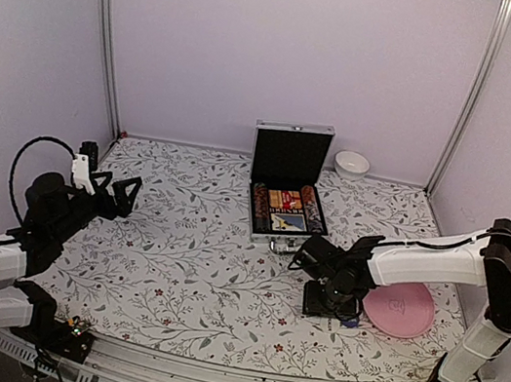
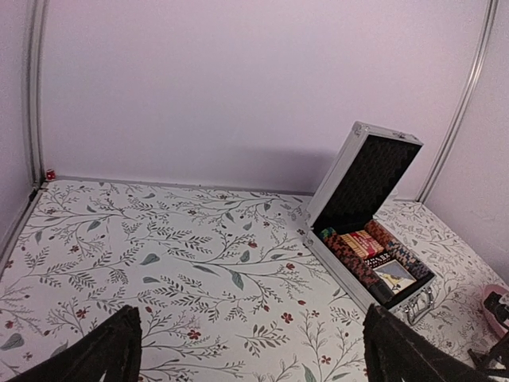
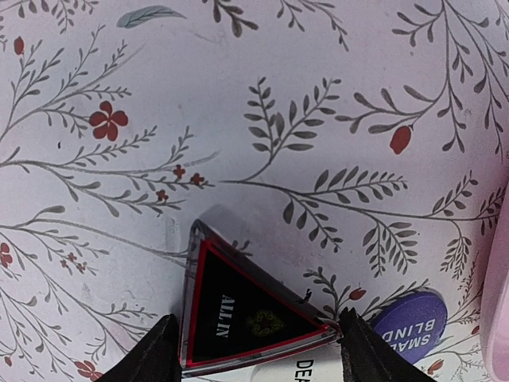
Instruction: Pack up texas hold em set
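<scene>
While the jaws of the right gripper (image 3: 256, 354) straddle, not yet closed, the black triangle (image 3: 238, 318), we judge it light, stiff and slick, best pinched across its edges.

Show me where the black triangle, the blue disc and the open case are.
black triangle (image 3: 246, 318): right wrist view, on its black face.
blue disc (image 3: 409, 322): right wrist view, on its printed top.
case (image 1: 290, 156): top external view, on the lid's black lining.
</scene>
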